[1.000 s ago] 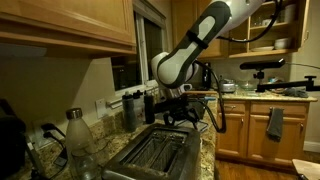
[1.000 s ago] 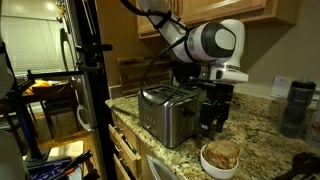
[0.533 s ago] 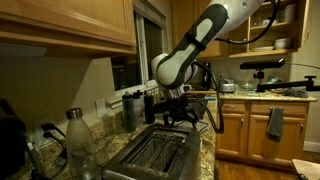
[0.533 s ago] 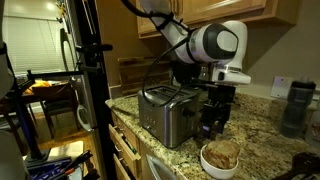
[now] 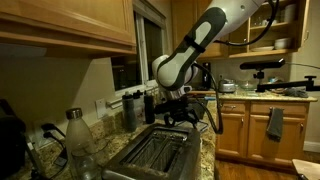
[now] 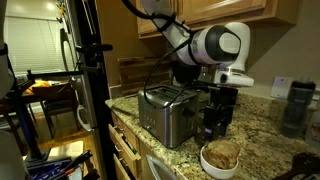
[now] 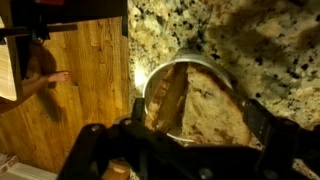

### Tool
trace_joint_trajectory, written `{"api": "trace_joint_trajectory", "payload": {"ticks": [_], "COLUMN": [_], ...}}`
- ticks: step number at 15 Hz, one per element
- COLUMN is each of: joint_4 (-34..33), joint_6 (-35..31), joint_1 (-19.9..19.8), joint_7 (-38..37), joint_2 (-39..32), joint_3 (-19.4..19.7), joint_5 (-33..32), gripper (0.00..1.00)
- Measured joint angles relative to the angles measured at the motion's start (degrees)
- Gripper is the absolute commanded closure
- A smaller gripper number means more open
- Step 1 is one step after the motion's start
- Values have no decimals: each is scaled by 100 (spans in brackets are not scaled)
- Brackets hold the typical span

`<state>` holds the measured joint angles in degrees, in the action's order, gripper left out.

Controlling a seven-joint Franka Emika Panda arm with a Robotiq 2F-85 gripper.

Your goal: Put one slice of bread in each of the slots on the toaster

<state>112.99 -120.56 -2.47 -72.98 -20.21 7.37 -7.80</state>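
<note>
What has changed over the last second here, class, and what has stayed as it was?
The end effector drifted slightly sideways, away from the toaster and further over the bowl of bread slices. It took hold of nothing and stayed open. The toaster, bowl and bread did not move, and the slots still hold no bread.

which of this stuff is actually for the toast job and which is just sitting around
For the job: toaster, its slots, bread slices in the bowl, open gripper.
Just around: clear bottle, dark tumbler, hanging towel.
</note>
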Motion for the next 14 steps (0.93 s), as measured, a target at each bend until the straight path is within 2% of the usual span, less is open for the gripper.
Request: {"api": "trace_joint_trajectory", "payload": {"ticks": [14], "joint_4": [-133], "joint_6": [-250], "joint_1": [-6], "joint_7": [132], "joint_2": [-123], "joint_3": [95], "joint_5": [236], "gripper": [0]}}
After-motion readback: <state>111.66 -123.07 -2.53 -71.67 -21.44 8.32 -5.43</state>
